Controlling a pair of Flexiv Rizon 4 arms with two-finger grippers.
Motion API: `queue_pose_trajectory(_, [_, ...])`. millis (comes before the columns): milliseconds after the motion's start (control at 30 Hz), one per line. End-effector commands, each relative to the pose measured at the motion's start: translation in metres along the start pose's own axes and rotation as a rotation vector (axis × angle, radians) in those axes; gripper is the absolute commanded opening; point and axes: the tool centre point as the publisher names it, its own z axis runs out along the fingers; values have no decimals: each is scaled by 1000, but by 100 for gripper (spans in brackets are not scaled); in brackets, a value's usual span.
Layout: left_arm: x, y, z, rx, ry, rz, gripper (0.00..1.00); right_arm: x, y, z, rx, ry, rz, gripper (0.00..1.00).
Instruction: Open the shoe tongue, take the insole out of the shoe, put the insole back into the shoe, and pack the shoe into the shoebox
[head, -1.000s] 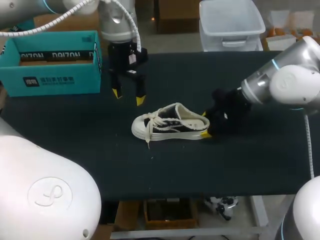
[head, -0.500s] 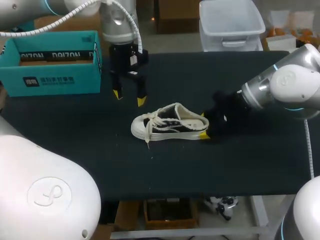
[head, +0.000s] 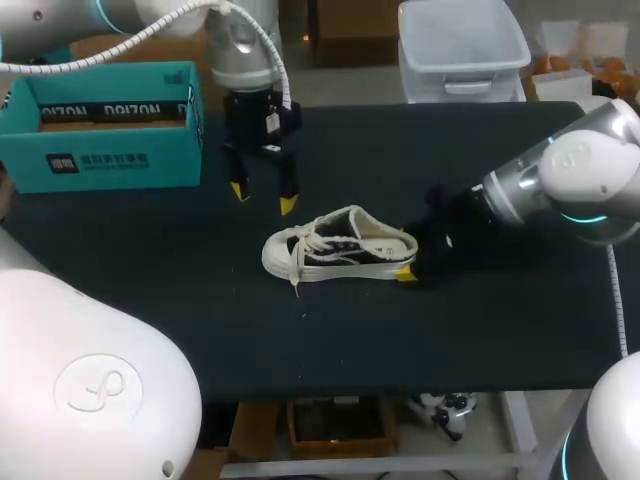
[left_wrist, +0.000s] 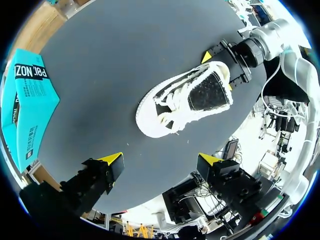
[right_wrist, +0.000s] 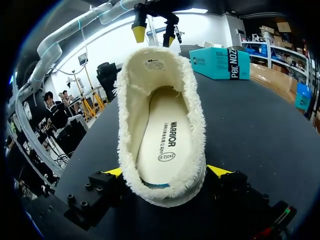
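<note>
Shoe (head: 340, 250) mid-table, likely light, soft fuzzy collar over a stiffer sole, so grip the heel, which right gripper (head: 408, 250) straddles at 3 o'clock, not clamping; left gripper (head: 263, 198) hangs released at 11 o'clock; shoebox (head: 100, 140) beyond at 10 o'clock.

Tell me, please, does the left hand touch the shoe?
Apart. The left wrist view shows it: the shoe lies ahead of the left hand, with bare table between it and both yellow tips.
</note>
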Motion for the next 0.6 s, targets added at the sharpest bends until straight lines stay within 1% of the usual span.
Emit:
queue_pose_trajectory(33, [2, -1, 0, 3, -5, -3, 100, -8, -7, 14, -8, 15, -2, 100])
queue_pose_trajectory(167, [2, 0, -1, 14, -8, -14, 100, -9, -8, 14, -12, 22, -5, 100])
queue_pose_trajectory(200, [2, 0, -2, 17, -9, -23, 100, -9, -8, 14, -13, 23, -7, 64])
queue_pose_trajectory(233, [3, 0, -2, 19, -7, -28, 100, -9, -8, 14, -13, 22, -8, 38])
queue_pose_trajectory(267, [3, 0, -1, 19, -7, -30, 100, -10, -8, 14, -12, 22, -11, 0])
queue_pose_trajectory(433, [12, 0, -2, 29, -13, -54, 100, -8, -9, 17, -14, 17, -17, 0])
queue_pose_trajectory(533, [20, 2, -4, 56, -26, -75, 100, -6, -11, 18, -16, 9, -14, 0])
queue_pose_trajectory(600, [30, 2, -5, 74, -42, -102, 100, -6, -11, 18, -16, 9, -14, 0])
